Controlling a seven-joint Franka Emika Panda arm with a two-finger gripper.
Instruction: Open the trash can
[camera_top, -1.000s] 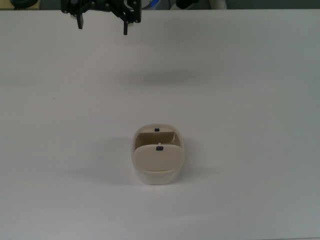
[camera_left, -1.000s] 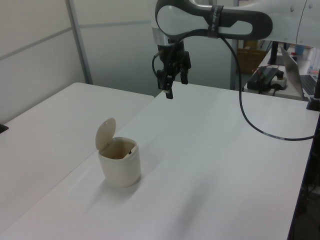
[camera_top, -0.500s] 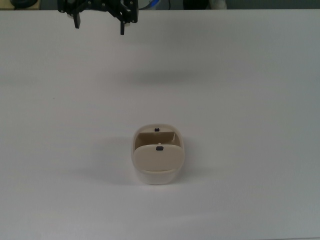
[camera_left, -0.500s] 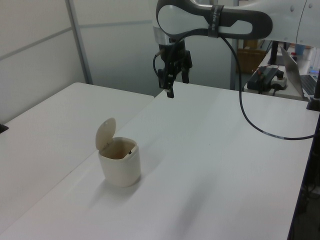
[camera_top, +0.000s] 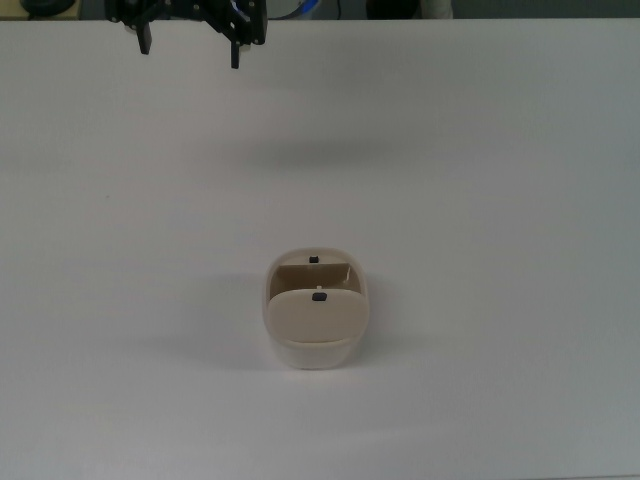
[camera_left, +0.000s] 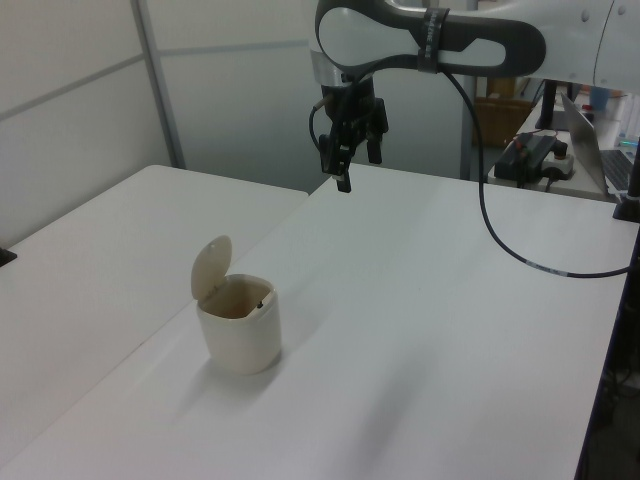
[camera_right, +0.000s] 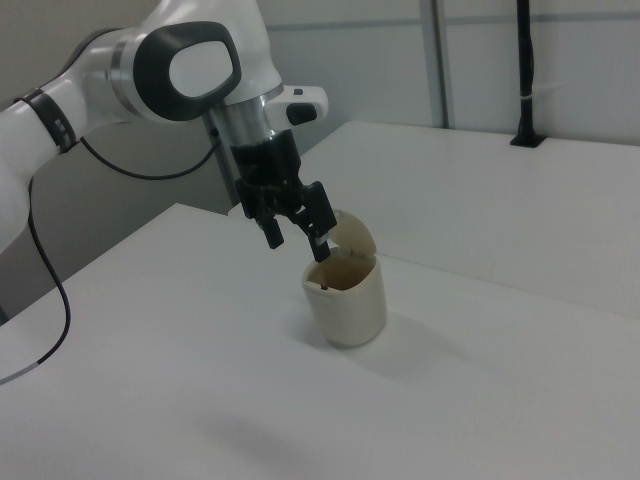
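Note:
The trash can (camera_top: 316, 318) is a small cream-beige bin standing on the white table (camera_top: 500, 200), below the middle of the top view. Its lid (camera_left: 211, 267) is tipped up on its hinge, so the brown inside shows. A small dark button (camera_top: 319, 296) sits on the lid's edge. My gripper (camera_top: 190, 50) hangs high over the far edge of the table, well apart from the trash can (camera_left: 240, 328), and it is open with nothing between its fingers. In the right view the gripper (camera_right: 297, 244) appears just in front of the raised lid (camera_right: 353, 236).
A seam (camera_left: 250, 240) splits the table into two halves in the left view. A laptop (camera_left: 600, 140) and a black box (camera_left: 535, 155) sit at the left view's far right. A black cable (camera_left: 500, 230) trails from the arm. A black pole (camera_right: 524, 70) stands on the second table.
My gripper has drifted slightly toward the top view's left, still open. The trash can and its raised lid have not moved.

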